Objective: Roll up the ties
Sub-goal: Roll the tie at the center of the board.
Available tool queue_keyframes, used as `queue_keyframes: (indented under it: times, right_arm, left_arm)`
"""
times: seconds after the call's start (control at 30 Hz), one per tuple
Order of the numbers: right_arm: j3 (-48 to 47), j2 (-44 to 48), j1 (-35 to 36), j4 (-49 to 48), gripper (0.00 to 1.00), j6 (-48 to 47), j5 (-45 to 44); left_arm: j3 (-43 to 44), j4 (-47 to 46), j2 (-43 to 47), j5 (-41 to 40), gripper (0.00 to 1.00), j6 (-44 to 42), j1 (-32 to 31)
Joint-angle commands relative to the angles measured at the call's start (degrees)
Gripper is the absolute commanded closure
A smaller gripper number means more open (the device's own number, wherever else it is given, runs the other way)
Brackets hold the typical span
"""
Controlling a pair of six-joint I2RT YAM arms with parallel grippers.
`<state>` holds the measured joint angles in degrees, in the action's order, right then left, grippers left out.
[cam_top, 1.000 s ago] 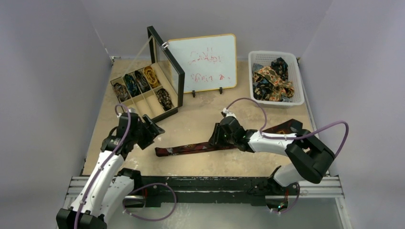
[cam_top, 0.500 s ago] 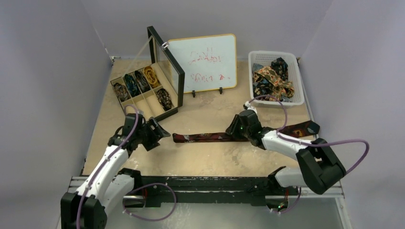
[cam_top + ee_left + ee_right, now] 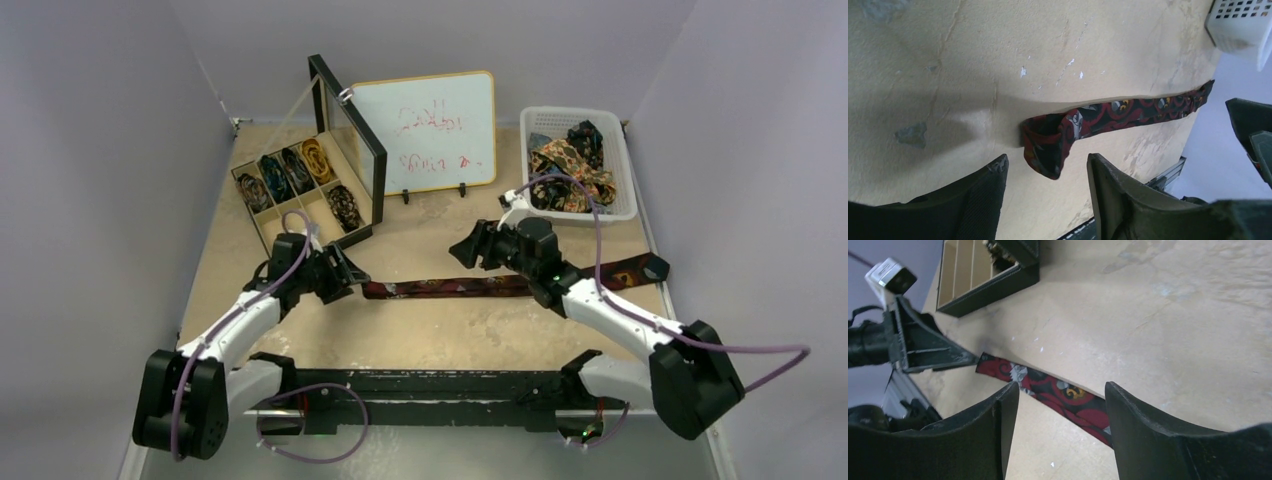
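A dark maroon patterned tie (image 3: 450,288) lies flat and stretched across the table, narrow end at the left, wide end at the right. My left gripper (image 3: 350,280) is open at the narrow end. In the left wrist view the tie's tip (image 3: 1048,150) sits just ahead of the gap between the open gripper's (image 3: 1046,162) jaws. My right gripper (image 3: 470,250) is open and empty, raised above the tie's middle. In the right wrist view the tie (image 3: 1068,395) runs under the open gripper (image 3: 1062,390). Neither gripper holds fabric.
A black divided box (image 3: 305,222) with its lid up stands at the back left and holds several rolled ties (image 3: 300,165). A white basket (image 3: 575,110) of loose ties is at the back right. A small whiteboard (image 3: 428,130) stands between them.
The tie was dragged right and straightened, then stayed still. My right gripper let go of it, rose and opened. My left gripper moved right to the tie's narrow end.
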<state>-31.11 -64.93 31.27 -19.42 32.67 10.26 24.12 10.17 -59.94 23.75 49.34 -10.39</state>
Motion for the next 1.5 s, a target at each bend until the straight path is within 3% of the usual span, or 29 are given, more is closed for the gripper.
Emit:
queue_keyframes:
  times: [0.0,0.13,0.27,0.47,0.8,1.07,1.2,1.27,1.47]
  right_arm:
    - [-3.4,-4.6,1.2,-4.2,0.36,-2.1,7.8]
    - [-5.6,-10.3,3.7,-3.9,0.39,-2.2,9.8]
    - [-7.1,-15.0,5.6,-3.5,0.42,-2.4,11.0]
    - [-9.4,-20.7,7.6,-2.8,0.44,-2.3,13.3]
    - [-15.6,-29.3,11.7,1.0,0.48,-3.1,12.0]
    - [-21.0,-30.7,17.0,4.2,0.5,-8.7,2.7]
    - [-24.1,-34.0,20.2,5.3,0.57,-12.6,-1.9]
    - [-25.3,-35.3,21.3,6.2,0.53,-15.8,-2.0]
    - [-25.6,-35.8,21.9,6.4,0.24,-27.4,-0.1]
  left_arm:
    - [-1.8,-10.3,-3.0,3.9,0.45,-4.9,0.4]
    - [-1.8,-14.1,-4.7,4.8,0.52,-5.7,0.4]
    - [-1.9,-14.1,-8.3,3.9,0.66,-7.1,0.4]
    - [-3.9,-18.8,-10.7,6.7,0.72,-8.6,0.3]
    - [-2.7,-10.3,-8.3,-2.9,1.0,-8.7,0.3]
    - [-1.2,-3.6,-8.7,-4.4,1.0,-10.4,0.3]
    - [-1.3,-1.7,-7.0,-4.2,1.0,-12.1,0.3]
    - [-1.1,-0.5,-6.3,-3.9,1.0,-13.1,0.3]
    - [-0.2,2.6,-4.2,-4.7,1.0,-12.4,0.3]
